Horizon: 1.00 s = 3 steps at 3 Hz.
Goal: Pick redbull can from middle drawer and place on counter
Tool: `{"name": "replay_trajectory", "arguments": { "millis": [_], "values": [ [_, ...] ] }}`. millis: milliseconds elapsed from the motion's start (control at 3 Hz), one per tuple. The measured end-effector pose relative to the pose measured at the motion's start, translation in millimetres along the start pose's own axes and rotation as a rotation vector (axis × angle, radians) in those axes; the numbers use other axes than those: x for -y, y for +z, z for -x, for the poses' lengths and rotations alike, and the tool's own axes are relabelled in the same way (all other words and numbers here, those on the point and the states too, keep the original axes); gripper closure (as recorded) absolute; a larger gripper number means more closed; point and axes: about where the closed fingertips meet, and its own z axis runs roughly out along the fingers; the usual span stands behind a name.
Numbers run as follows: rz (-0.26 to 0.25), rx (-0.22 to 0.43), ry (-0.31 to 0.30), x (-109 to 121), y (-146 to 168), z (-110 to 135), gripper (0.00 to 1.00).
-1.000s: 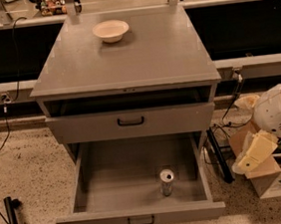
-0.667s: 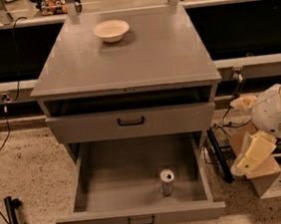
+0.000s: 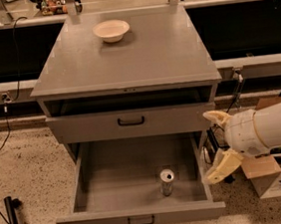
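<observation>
The redbull can (image 3: 167, 182) stands upright on the floor of the open middle drawer (image 3: 118, 181), near its front and right of centre. The can is slim and silvery with a shiny lid. My gripper (image 3: 216, 143) is to the right of the drawer, just outside its right wall, at about the height of the drawer above. Its two cream fingers (image 3: 222, 165) are spread apart, open and empty. The counter (image 3: 125, 60) is the flat grey cabinet top above the drawers.
A cream bowl (image 3: 111, 30) sits at the back of the counter. A shut drawer front with a black handle (image 3: 131, 121) is above the open drawer. Cardboard boxes (image 3: 278, 179) stand on the floor at right. A dark pole (image 3: 13, 222) and cable lie at lower left.
My gripper and arm have moved left and slightly down, closer to the right side of the open drawer. The can, drawer and bowl have not moved.
</observation>
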Motion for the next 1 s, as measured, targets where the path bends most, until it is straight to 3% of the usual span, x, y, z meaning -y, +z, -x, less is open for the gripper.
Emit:
{"name": "replay_trajectory", "arguments": {
  "millis": [333, 667, 1000],
  "values": [
    [-0.066, 0.017, -0.044, 17.7, 4.5, 5.4, 0.0],
    [-0.067, 0.015, -0.041, 17.8, 3.9, 5.0, 0.0],
    [-0.074, 0.07, -0.07, 29.7, 34.0, 2.5, 0.0]
  ]
}}
